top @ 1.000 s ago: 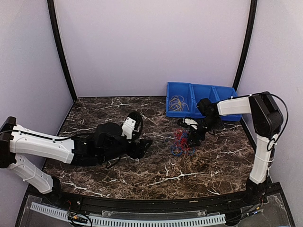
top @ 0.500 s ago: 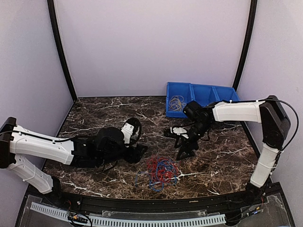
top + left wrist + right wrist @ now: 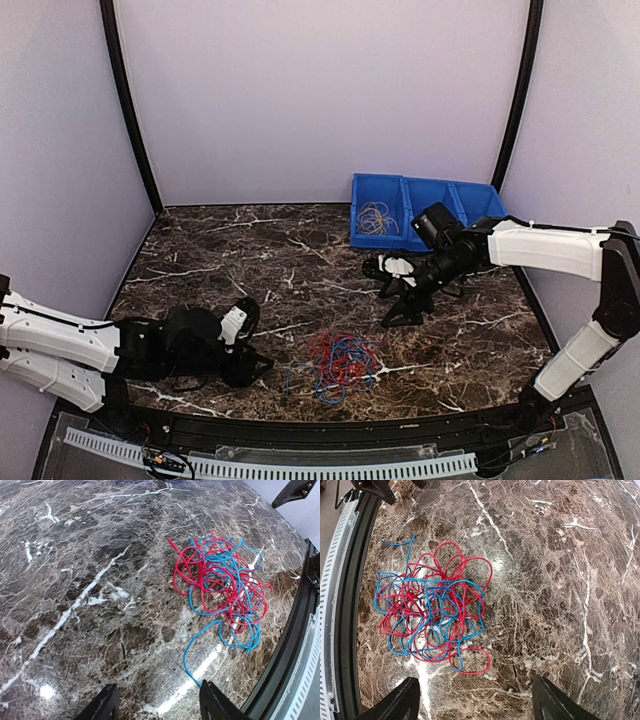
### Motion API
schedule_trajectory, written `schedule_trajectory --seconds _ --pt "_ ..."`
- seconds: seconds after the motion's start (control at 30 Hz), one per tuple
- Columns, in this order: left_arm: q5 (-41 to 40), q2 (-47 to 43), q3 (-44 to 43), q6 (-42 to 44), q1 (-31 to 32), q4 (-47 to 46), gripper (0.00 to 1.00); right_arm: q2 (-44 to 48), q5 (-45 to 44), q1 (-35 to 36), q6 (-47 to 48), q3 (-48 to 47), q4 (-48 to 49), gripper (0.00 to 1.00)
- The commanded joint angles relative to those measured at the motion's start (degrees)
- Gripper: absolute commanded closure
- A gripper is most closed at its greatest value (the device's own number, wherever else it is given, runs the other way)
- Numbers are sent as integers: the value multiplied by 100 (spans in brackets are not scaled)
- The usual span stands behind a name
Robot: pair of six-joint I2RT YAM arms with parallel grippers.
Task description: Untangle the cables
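Near the middle of the desk's [image 3: 200,250] near edge lies the tangle of cables [image 3: 340,362], red and blue loops heaped loosely on the marble, with one blue strand trailing out toward the left. In the left wrist view the cables [image 3: 220,580] sit just short of the desk's black edge rail [image 3: 295,645], and nothing touches them.

The left pincer [image 3: 258,366] lies low over the desk by the near edge, left of the tangle and pointing at it. Its jaws stand apart with only bare marble between them [image 3: 160,705].

The right pincer [image 3: 390,295] hangs above the desk, farther back and to the right of the cables, clear of them. Its jaws are spread wide and hold nothing [image 3: 475,705]; its camera looks down on the whole tangle [image 3: 432,607].

At the far right corner stands a blue bin [image 3: 475,198], and a small bundle of yellow loops [image 3: 375,218] rests in its left compartment.
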State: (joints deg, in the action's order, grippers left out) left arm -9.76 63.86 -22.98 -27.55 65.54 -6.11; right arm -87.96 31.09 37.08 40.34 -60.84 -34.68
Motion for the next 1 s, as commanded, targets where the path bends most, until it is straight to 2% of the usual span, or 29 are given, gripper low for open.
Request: schedule_trajectory --seconds 0.0,0.27,0.37,0.47,0.67,0.73,0.83,0.9,0.97 --pt "398 312 22 648 20 -793 42 60 173 57 -259 11 226 21" --pt "1281 2064 -904 1292 20 -762 53 194 202 71 -355 250 315 22" --pt "1292 2432 -1117 1374 20 -675 59 244 227 66 -358 329 335 22" --pt "1179 2686 -1271 1443 20 -666 68 278 269 69 -351 384 358 22" --pt "768 2521 -1193 1495 20 -991 93 218 342 62 -596 369 533 22" --pt "579 2317 -1162 1497 20 -1026 98 267 177 62 -659 300 631 21" --pt "352 1869 -1163 1528 20 -1009 100 355 -270 -11 -813 -160 617 16" --pt "268 1606 -1244 1522 20 -923 100 364 42 -309 -964 -644 562 12" --pt "195 1383 -1309 1461 20 -887 100 295 471 -622 -1329 -1082 643 2"
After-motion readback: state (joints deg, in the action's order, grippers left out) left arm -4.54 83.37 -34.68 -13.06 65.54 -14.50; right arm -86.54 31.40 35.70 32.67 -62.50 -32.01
